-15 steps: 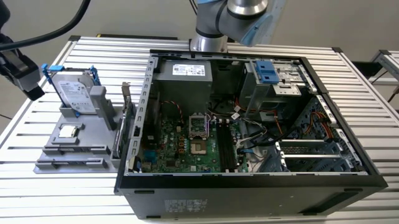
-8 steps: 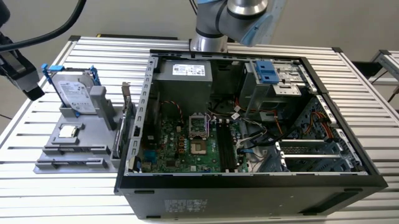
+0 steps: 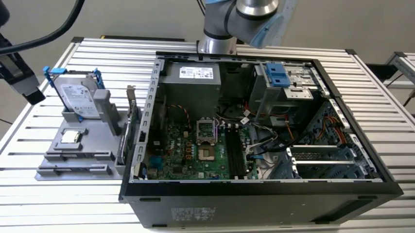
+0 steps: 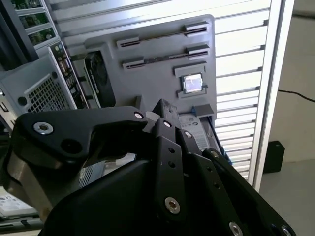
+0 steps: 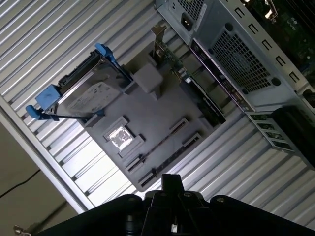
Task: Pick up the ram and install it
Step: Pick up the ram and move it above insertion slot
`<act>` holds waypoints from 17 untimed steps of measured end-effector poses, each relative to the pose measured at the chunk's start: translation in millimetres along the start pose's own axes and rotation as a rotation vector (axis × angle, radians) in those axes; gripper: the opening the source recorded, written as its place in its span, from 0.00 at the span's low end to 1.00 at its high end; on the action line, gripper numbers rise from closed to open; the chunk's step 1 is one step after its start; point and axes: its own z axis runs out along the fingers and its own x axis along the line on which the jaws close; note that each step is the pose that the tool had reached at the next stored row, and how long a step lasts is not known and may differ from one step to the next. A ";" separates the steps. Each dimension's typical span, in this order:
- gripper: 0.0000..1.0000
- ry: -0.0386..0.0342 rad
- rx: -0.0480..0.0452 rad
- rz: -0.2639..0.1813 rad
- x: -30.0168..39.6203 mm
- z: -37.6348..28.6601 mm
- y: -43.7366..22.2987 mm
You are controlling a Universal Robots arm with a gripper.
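The ram [image 5: 162, 142] looks like a thin dark strip standing on edge in the slotted holders at one end of the grey fixture [image 5: 157, 110]; it also shows in the second wrist view as the ram [image 4: 162, 35]. A second strip [image 4: 165, 56] sits in the parallel holder. In the exterior view these holders [image 3: 75, 158] are at the fixture's near end. My gripper [image 3: 26, 87] hangs high at the exterior view's left, off the fixture's far left corner, well apart from the ram. Both wrist views look past the gripper [image 5: 170, 183] [image 4: 160, 109] onto the fixture. Nothing shows in its grasp.
The fixture also carries a silver hard drive with blue rails [image 3: 77, 97], a processor chip [image 3: 71, 137] and an upright card with a metal bracket [image 3: 131, 121]. An open computer case [image 3: 259, 126] with its motherboard slots [image 3: 234, 150] stands right of it on the slatted aluminium table [image 3: 382, 97].
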 end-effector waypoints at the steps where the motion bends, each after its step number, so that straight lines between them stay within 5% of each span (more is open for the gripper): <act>1: 0.00 0.0001 0.0002 0.006 0.1 0.0 -0.1; 17: 0.00 0.0018 0.0044 0.112 1.2 0.0 -1.1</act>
